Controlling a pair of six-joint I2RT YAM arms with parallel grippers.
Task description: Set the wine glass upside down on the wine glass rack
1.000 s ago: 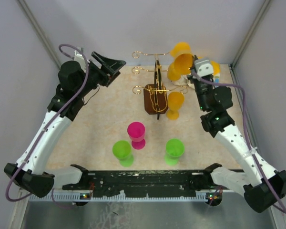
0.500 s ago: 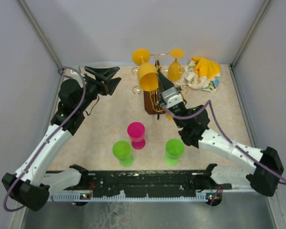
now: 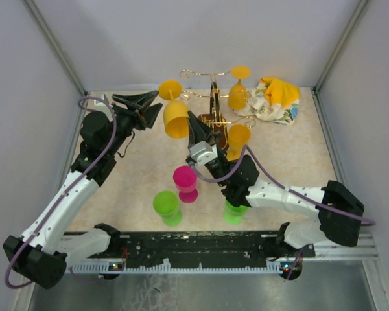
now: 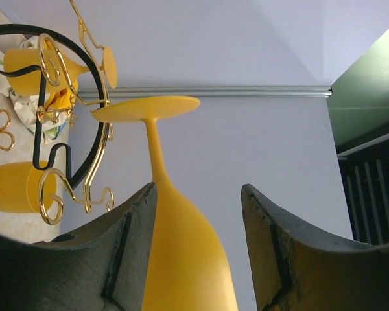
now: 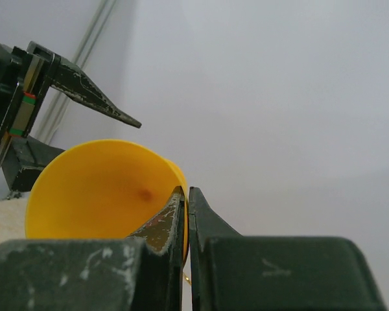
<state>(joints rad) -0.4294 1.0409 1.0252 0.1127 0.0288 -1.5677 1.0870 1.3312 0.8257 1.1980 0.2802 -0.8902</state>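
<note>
Top external view: the right gripper (image 3: 196,134), reaching across the table, is pressed together on the rim of a yellow wine glass (image 3: 177,119) held in the air just left of the wine glass rack (image 3: 213,103) and not hung on it. The left gripper (image 3: 157,100) stands spread at the glass's far side.

Left wrist view: the wine glass (image 4: 181,259) shows foot uppermost between the spread fingers (image 4: 117,246). The right-hand finger is clear of the bowl; contact at the other cannot be told. The rack's gold curls (image 4: 98,155) lie just behind.

Right wrist view: the gripper (image 5: 187,191) pinches the glass wall (image 5: 97,188), one finger inside and one outside.

Also on the table: two more yellow glasses (image 3: 238,94) at the rack, a pink glass (image 3: 185,180), two green glasses (image 3: 165,205) and a crumpled cloth (image 3: 275,97).
</note>
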